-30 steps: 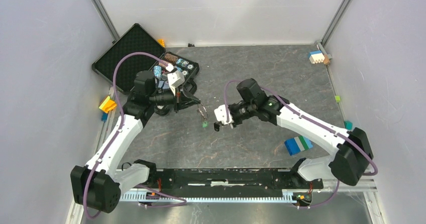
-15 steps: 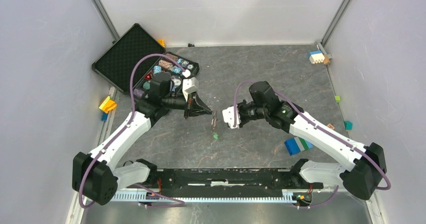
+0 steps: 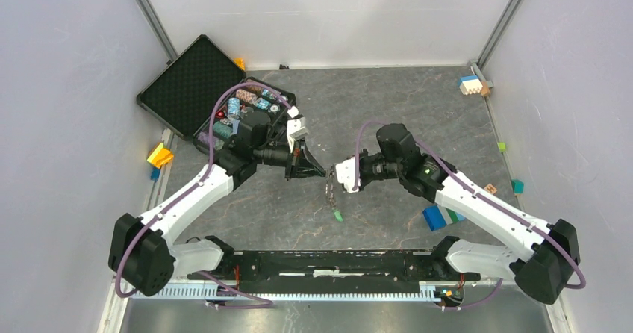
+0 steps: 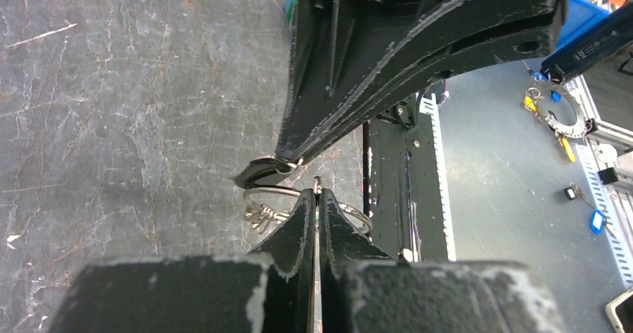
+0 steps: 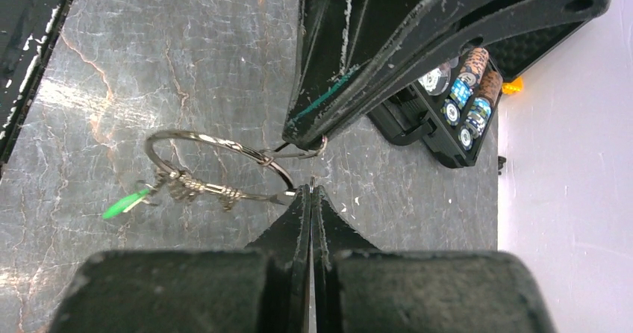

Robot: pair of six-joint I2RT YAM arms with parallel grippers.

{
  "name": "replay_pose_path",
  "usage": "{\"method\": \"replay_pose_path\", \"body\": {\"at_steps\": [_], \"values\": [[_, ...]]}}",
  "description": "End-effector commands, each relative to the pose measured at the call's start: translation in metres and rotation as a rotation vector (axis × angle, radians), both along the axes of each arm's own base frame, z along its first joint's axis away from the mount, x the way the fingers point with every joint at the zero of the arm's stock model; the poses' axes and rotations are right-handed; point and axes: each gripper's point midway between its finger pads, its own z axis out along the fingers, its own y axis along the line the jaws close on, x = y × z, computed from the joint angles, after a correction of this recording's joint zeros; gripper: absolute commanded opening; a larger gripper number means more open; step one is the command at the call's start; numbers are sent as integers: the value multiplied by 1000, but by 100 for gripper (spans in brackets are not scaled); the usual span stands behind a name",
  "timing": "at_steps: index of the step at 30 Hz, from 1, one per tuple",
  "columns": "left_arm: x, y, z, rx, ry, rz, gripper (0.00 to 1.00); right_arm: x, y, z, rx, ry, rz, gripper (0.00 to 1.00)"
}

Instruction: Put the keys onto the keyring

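Observation:
In the middle of the table my two grippers meet tip to tip. The left gripper (image 3: pixel 323 175) (image 4: pixel 317 193) is shut on the thin wire of the keyring (image 3: pixel 329 190) (image 4: pixel 272 193) (image 5: pixel 216 140). A bunch of small plain keys (image 5: pixel 201 190) (image 4: pixel 261 215) and the green-headed key (image 3: pixel 337 215) (image 5: pixel 123 204) hang from the ring. My right gripper (image 3: pixel 334 179) (image 5: pixel 310 191) is shut too. At its tip sits a dark glossy piece that looks like the black key's head (image 4: pixel 256 175), touching the ring. The key's blade is hidden.
An open black case (image 3: pixel 186 79) with colourful small items (image 3: pixel 250 101) lies at the back left, behind the left arm. A blue, green and white block (image 3: pixel 443 215) sits near the right arm. Small blocks (image 3: pixel 472 84) lie at the back right, and a yellow one (image 3: pixel 159 154) at the left edge.
The left gripper has carried the keyring, with the green key hanging from it, right and toward the near edge. The right gripper shifted slightly right. Their tips now meet at the ring.

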Motion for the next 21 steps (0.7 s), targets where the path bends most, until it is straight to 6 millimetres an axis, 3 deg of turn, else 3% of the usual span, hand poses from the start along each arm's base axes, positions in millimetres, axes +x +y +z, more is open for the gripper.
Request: {"method": "replay_pose_path", "body": {"at_steps": [1,21], "values": [[9,-7,15,-60,11,44,2,-10,3,14,51,-18,49,0],[7,-10,14,-79,48,41,2,-12,0,23,76,-46,44,0]]}}
